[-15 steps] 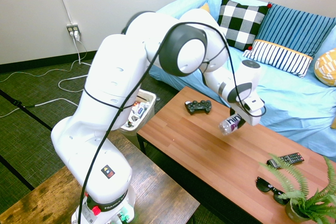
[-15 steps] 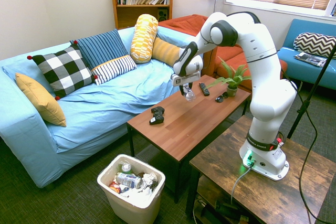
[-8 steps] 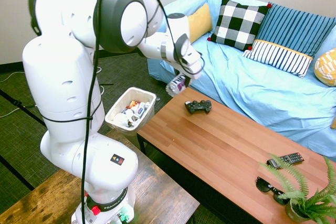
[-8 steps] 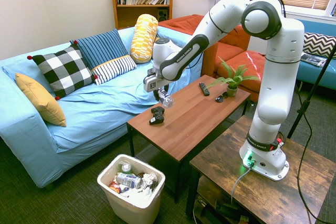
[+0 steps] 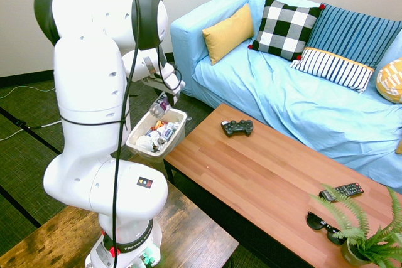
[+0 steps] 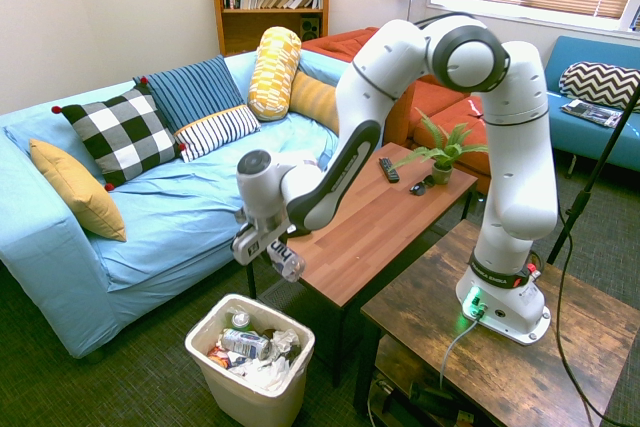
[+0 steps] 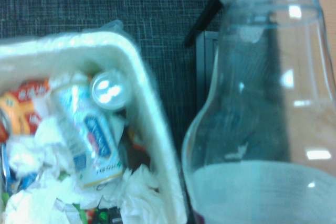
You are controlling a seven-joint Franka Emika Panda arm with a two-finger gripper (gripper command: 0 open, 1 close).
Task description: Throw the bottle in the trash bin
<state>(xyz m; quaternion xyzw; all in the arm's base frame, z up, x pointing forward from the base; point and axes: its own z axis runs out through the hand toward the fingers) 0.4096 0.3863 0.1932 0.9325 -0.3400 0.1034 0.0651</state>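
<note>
White robot arm reaching down past the near left end of a long wooden coffee table (image 6: 370, 227), its fingers (image 6: 278, 252) closed around a small clear plastic bottle (image 6: 285, 261) with a purple-and-white label and a white cap. The bottle hangs tilted in the air, just above the far edge of a small off-white rectangular plastic trash bin (image 6: 255, 387) that stands on the dark carpet beside the table's end. The bin already holds crumpled paper, wrappers and a drink can (image 7: 94, 129). In the wrist view the bottle's clear neck fills one side, with the bin's lined rim just beside it rather than directly beneath, so the bottle looks to be at the rim and not yet squarely over the opening. Judging from this, picking up and carrying are done; what remains is a short move over the opening and letting go. A black game controller (image 5: 237, 127) lies on the table, well apart.
</note>
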